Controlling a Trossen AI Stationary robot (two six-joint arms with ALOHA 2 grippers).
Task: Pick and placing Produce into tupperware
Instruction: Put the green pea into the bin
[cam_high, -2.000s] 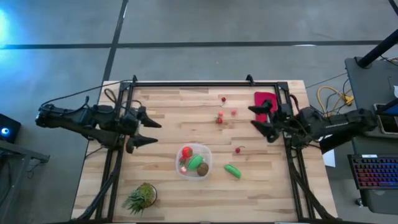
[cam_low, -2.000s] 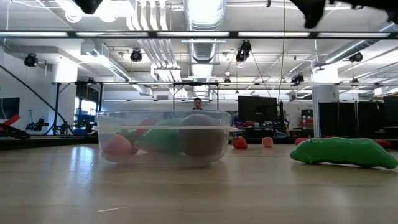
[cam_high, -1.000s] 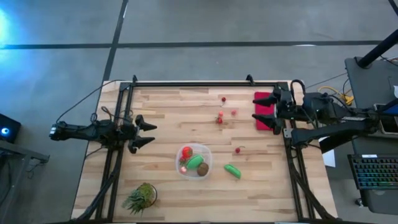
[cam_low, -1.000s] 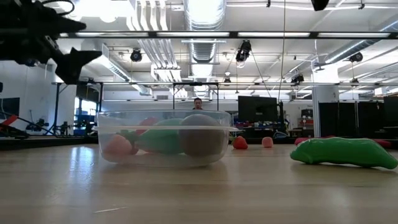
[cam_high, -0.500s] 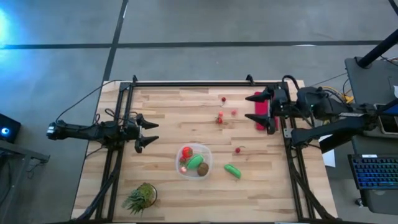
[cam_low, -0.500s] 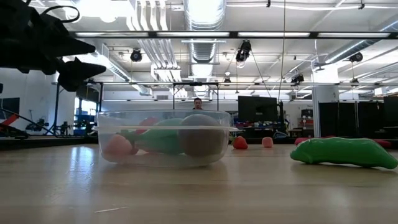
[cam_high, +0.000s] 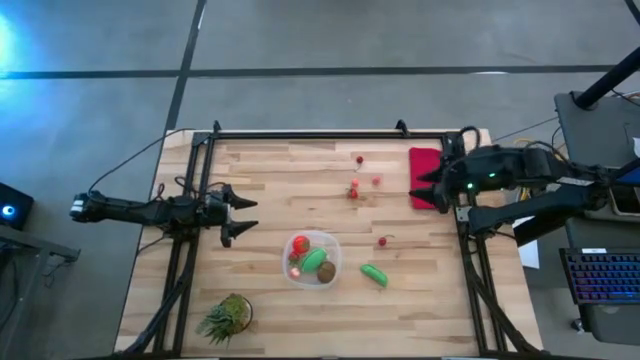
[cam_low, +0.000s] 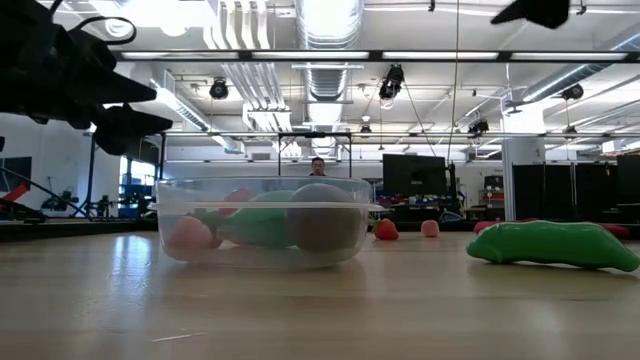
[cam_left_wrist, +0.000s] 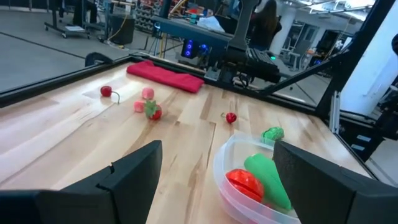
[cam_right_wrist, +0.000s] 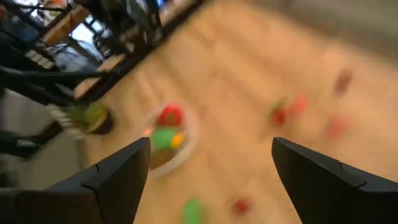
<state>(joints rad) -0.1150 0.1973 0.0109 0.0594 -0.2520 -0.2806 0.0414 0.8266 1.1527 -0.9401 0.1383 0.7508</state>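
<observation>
The left arm has come down: from above, the left gripper (cam_high: 237, 215) gapes empty at the table's (cam_high: 260, 300) left edge, the right gripper (cam_high: 425, 186) wide over the red cloth (cam_high: 424, 163), while low down the tupperware (cam_low: 262, 221) holds a tomato (cam_high: 300, 244), a green piece (cam_high: 314, 261) and a brown piece (cam_high: 326, 271).

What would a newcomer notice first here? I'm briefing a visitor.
The clear tupperware at the table's middle front, holding a red tomato, a green piece and a brown piece. Beside it lies a loose green piece; farther back, small red berries near a red cloth.
</observation>
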